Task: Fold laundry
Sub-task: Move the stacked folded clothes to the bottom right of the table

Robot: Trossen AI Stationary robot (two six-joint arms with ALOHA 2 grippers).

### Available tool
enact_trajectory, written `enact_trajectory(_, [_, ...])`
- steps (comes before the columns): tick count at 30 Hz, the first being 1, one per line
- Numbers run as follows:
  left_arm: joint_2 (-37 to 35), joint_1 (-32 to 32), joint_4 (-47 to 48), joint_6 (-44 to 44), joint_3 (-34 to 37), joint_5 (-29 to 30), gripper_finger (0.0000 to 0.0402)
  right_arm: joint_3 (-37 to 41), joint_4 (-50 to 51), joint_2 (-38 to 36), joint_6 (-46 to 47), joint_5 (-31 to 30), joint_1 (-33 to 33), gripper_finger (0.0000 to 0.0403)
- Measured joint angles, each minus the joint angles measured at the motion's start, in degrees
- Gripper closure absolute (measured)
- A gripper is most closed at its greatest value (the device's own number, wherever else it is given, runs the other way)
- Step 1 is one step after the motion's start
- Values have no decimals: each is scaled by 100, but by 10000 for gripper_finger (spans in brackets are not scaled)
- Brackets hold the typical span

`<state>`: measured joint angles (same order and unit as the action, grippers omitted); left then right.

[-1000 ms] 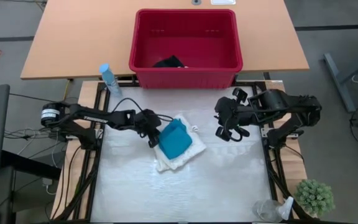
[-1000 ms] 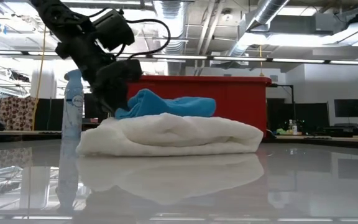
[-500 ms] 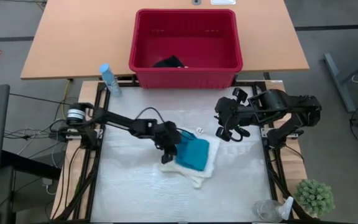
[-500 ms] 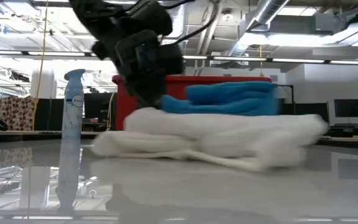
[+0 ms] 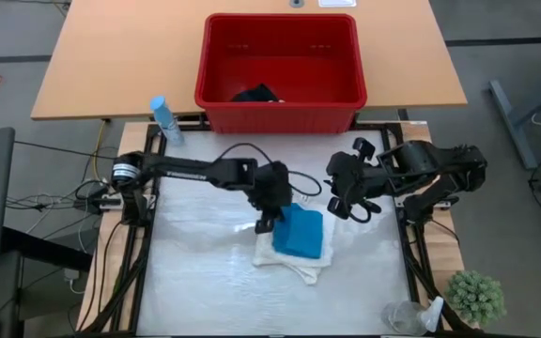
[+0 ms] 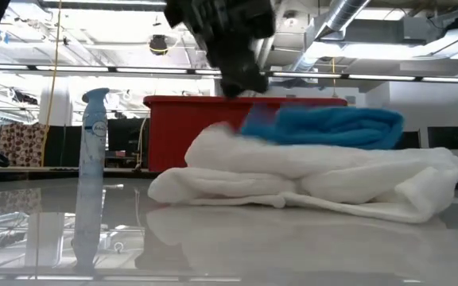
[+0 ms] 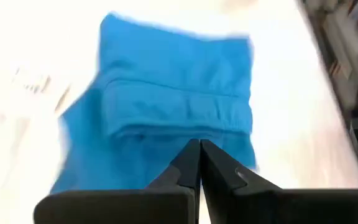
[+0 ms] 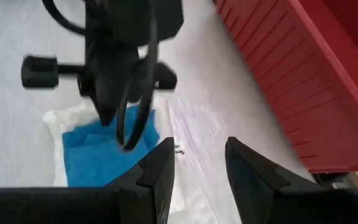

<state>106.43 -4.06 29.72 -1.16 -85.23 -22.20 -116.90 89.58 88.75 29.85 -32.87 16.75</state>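
L gripper point(image 5: 269, 222) jaws shut, empty, above blue garment point(image 5: 300, 232) edge atop white cloth point(image 5: 294, 264), not touching. R gripper point(image 5: 346, 206) half-open, empty, nearby.

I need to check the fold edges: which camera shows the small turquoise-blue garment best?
The left wrist view: the small turquoise-blue garment fills it, folds visible, though blurred. The high view shows it small, on the cream-white textured cloth. The low view shows only its side edge. The right wrist view shows part, behind the left arm.
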Motion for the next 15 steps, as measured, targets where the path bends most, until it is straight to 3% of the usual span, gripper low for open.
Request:
enact_trajectory(4, [-57,-71,1363,-357,-509,391,401,0,8,0,71,-68,134,239])
enact_trajectory(6, [-83,-99,1873,-496,-522,1033,401,0,34,0,222,-117,223,239])
enact_trajectory(8, [-105,-163,1683,-496,-374,1708,401,0,39,0,337,-156,343,239])
enact_trajectory(9, [-112,-243,1561,-443,-242,1780,401,0,39,0,382,-177,416,239])
enact_trajectory(12, [-116,-501,393,-240,263,1288,401,0,39,0,603,-219,649,239])
enact_trajectory(15, [-118,-637,-500,-12,789,1297,401,0,42,0,945,-227,886,239])
